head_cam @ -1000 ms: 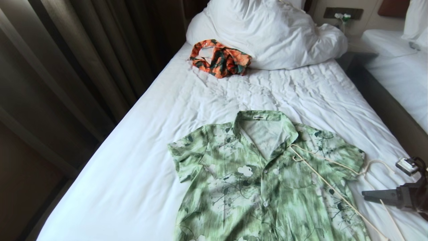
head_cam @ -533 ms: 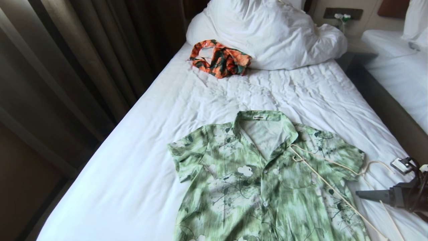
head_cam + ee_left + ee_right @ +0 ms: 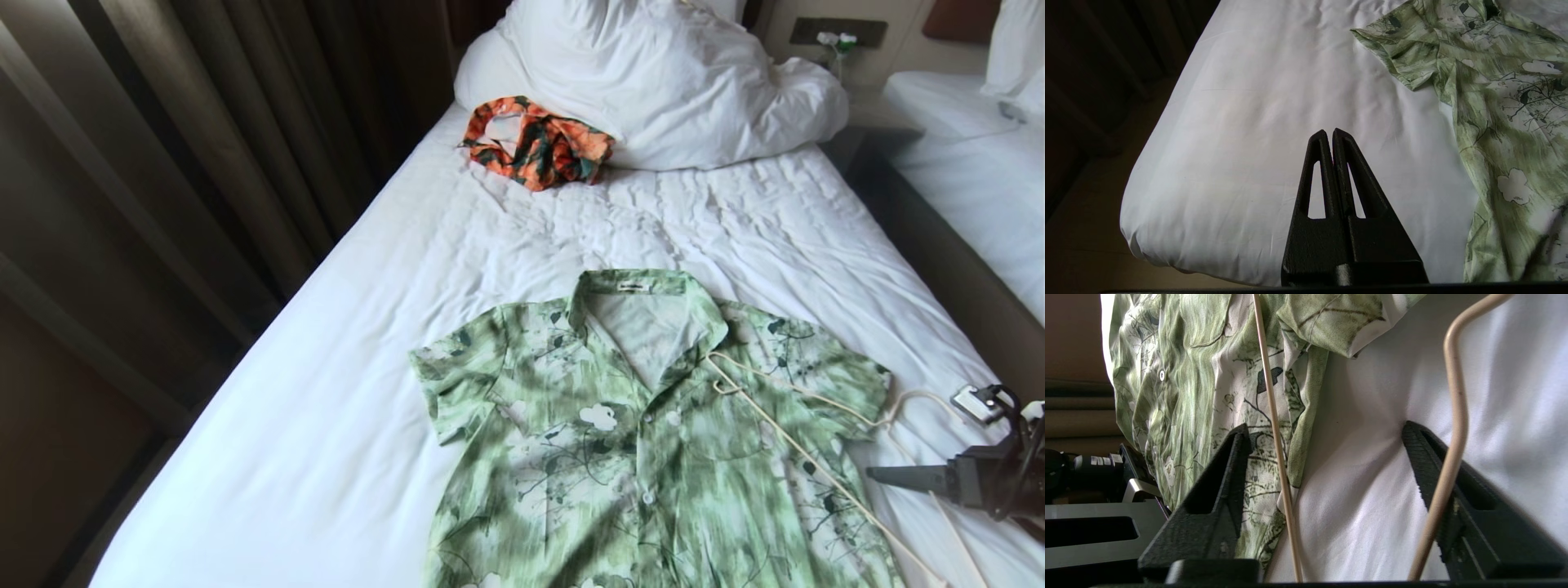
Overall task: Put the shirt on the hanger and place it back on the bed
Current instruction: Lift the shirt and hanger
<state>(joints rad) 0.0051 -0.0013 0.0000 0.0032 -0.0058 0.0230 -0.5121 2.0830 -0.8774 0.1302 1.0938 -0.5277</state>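
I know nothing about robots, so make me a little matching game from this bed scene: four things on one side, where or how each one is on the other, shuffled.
Things:
1. shirt
2. hanger
3. orange patterned garment
4. left claw

Descriptions:
A. crumpled against the pillow
B. shut, above bare sheet near the bed corner
C. spread flat, collar toward the pillow
D. lying partly across the shirt, with two of its wires between the open fingers of the right claw

Pairs: 1-C, 2-D, 3-A, 4-B
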